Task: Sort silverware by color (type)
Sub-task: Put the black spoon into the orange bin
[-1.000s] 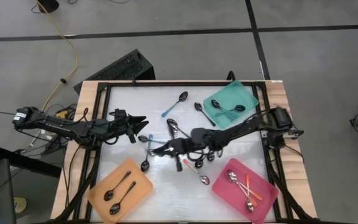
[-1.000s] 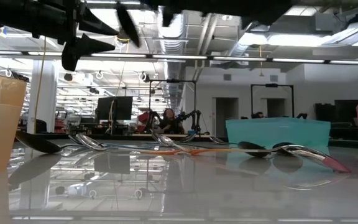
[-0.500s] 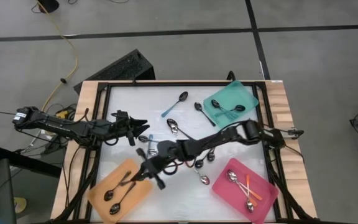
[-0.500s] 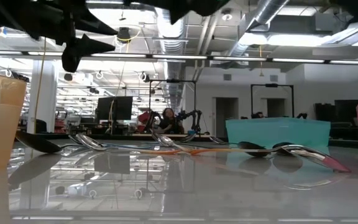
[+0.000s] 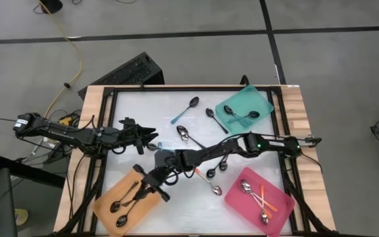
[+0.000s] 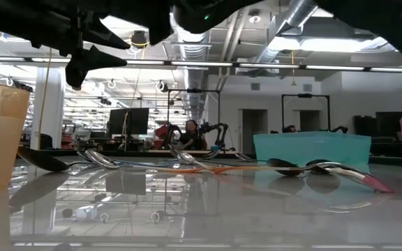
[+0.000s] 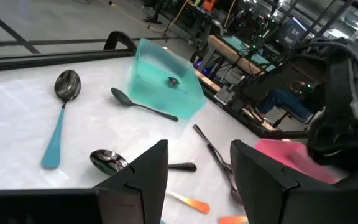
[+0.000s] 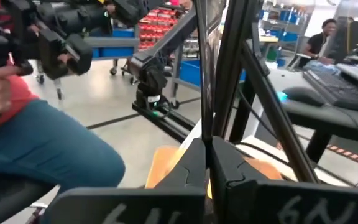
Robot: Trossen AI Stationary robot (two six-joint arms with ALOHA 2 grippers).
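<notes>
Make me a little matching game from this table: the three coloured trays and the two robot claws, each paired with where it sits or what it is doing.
Things:
1. orange tray
2. teal tray
3. pink tray
4. left gripper

Places or states:
A. far right corner
B. open, hanging over the table's left side
C. near left corner, under the right gripper
D. near right corner

Pairs: 1-C, 2-A, 3-D, 4-B

Right gripper [image 5: 145, 186] over the orange tray [image 5: 151, 203] hides part of it; whatever its tips pinch is too small to tell. Low view cuts both arms off at the top edge.
</notes>
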